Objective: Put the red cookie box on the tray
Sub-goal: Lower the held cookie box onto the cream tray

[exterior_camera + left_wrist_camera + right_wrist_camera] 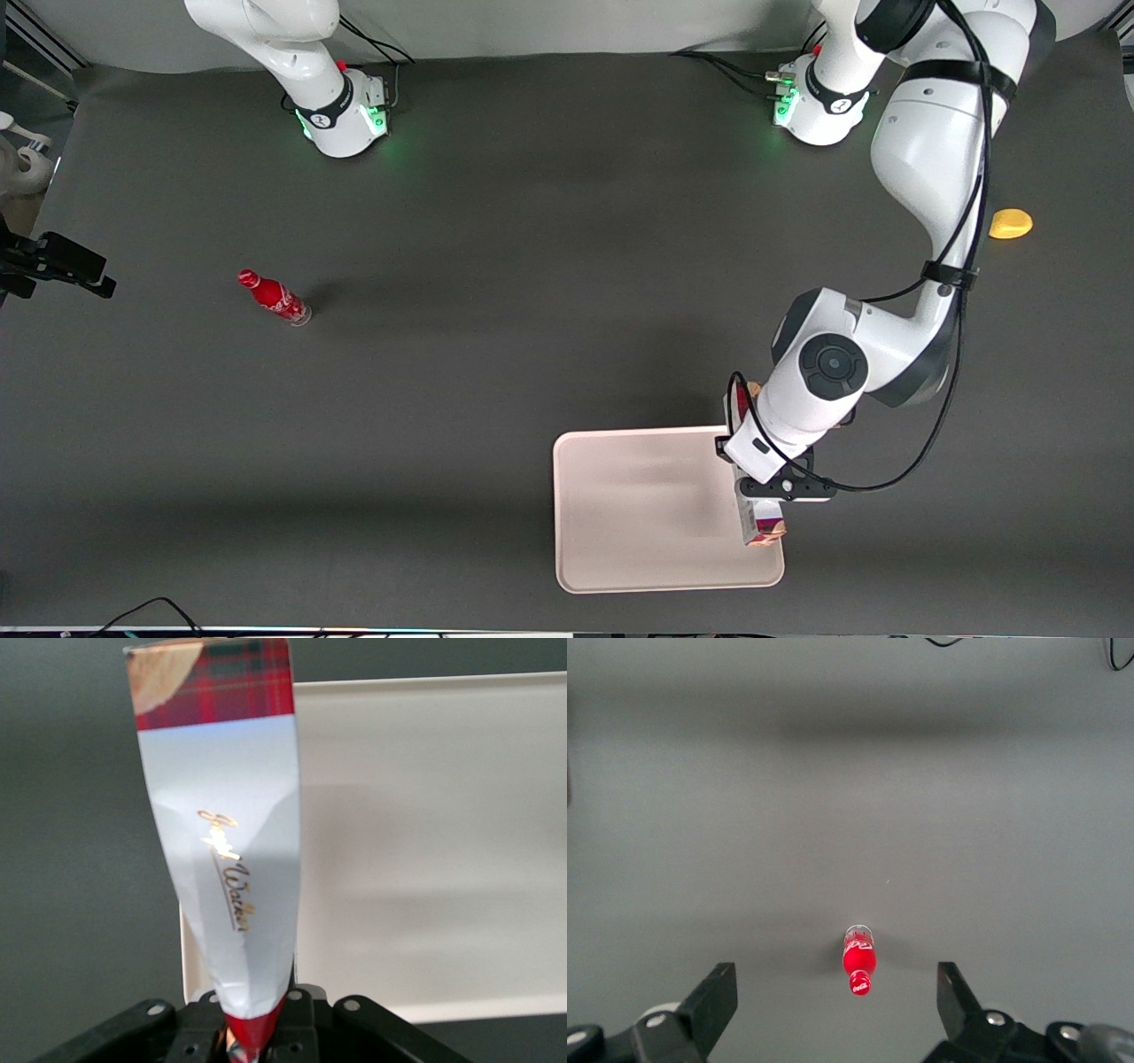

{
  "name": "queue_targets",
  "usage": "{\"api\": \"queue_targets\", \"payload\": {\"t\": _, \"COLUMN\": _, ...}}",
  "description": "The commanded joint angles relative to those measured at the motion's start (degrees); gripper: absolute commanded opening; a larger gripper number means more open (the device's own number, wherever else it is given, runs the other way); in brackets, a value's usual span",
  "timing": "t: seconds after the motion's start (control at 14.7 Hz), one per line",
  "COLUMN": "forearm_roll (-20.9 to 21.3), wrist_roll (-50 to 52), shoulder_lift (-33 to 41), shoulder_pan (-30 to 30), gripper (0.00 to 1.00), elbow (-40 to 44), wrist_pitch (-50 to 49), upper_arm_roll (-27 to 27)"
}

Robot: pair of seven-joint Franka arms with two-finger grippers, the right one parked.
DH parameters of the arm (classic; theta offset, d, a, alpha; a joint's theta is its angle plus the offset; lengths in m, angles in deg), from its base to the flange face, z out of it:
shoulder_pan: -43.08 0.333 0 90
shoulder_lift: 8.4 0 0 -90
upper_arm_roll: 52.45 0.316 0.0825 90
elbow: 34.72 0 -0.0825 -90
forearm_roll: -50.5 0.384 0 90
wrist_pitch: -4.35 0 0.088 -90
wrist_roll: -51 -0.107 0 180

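Note:
The red cookie box [763,523], a slim carton with red plaid print and a white label patch, is held by my left gripper [772,479], which is shut on it. The box hangs over the rim of the pale cream-pink tray [620,540] at the tray's edge toward the working arm's end of the table, with one end nearer the front camera. In the left wrist view the box [221,842] rises out of the gripper [254,1028], its carton pinched between the jaws, with the tray [443,859] below and beside it. I cannot tell whether the box touches the tray.
A small red soda bottle [275,298] stands toward the parked arm's end of the table, also seen as the bottle [859,961] in the right wrist view. A yellow object [1010,223] lies near the working arm's base. The arm's wrist hangs over the tray's corner.

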Motion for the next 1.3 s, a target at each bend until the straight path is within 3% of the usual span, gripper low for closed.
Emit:
{"api": "queue_targets", "payload": {"t": 0.0, "forearm_roll": 1.2, "wrist_roll": 1.6, "shoulder_lift": -3.8, "shoulder_pan": -1.0, "gripper": 0.00, "elbow": 5.5, "wrist_pitch": 0.2, "upper_arm_roll": 0.5}}
{"api": "queue_targets", "payload": {"t": 0.48, "forearm_roll": 1.2, "wrist_roll": 1.4, "shoulder_lift": -11.7, "shoulder_pan": -1.5, "gripper": 0.00, "elbow": 11.0, "wrist_pitch": 7.1, "upper_arm_roll": 3.0}}
{"api": "queue_targets", "payload": {"t": 0.82, "forearm_roll": 1.2, "wrist_roll": 1.4, "shoulder_lift": -12.6, "shoulder_pan": -1.6, "gripper": 0.00, "elbow": 11.4, "wrist_pitch": 7.9, "upper_arm_roll": 3.0}}
{"api": "queue_targets", "payload": {"t": 0.89, "forearm_roll": 1.2, "wrist_roll": 1.2, "shoulder_lift": -12.7, "shoulder_pan": -1.6, "gripper": 0.26, "elbow": 11.2, "wrist_pitch": 8.8, "upper_arm_roll": 3.1}}
{"api": "queue_targets", "payload": {"t": 1.02, "forearm_roll": 1.5, "wrist_roll": 1.1, "shoulder_lift": -13.0, "shoulder_pan": -1.6, "gripper": 0.46, "elbow": 11.1, "wrist_pitch": 9.7, "upper_arm_roll": 3.6}}
{"api": "queue_targets", "payload": {"t": 1.09, "forearm_roll": 1.6, "wrist_roll": 1.1, "shoulder_lift": -13.0, "shoulder_pan": -1.6, "gripper": 0.63, "elbow": 11.1, "wrist_pitch": 9.7, "upper_arm_roll": 3.6}}
{"api": "queue_targets", "payload": {"t": 1.16, "forearm_roll": 1.6, "wrist_roll": 1.0, "shoulder_lift": -13.0, "shoulder_pan": -1.6, "gripper": 0.73, "elbow": 11.0, "wrist_pitch": 9.7, "upper_arm_roll": 3.6}}
{"api": "queue_targets", "payload": {"t": 1.23, "forearm_roll": 1.7, "wrist_roll": 0.8, "shoulder_lift": -13.0, "shoulder_pan": -1.5, "gripper": 1.00, "elbow": 10.9, "wrist_pitch": 9.8, "upper_arm_roll": 3.7}}
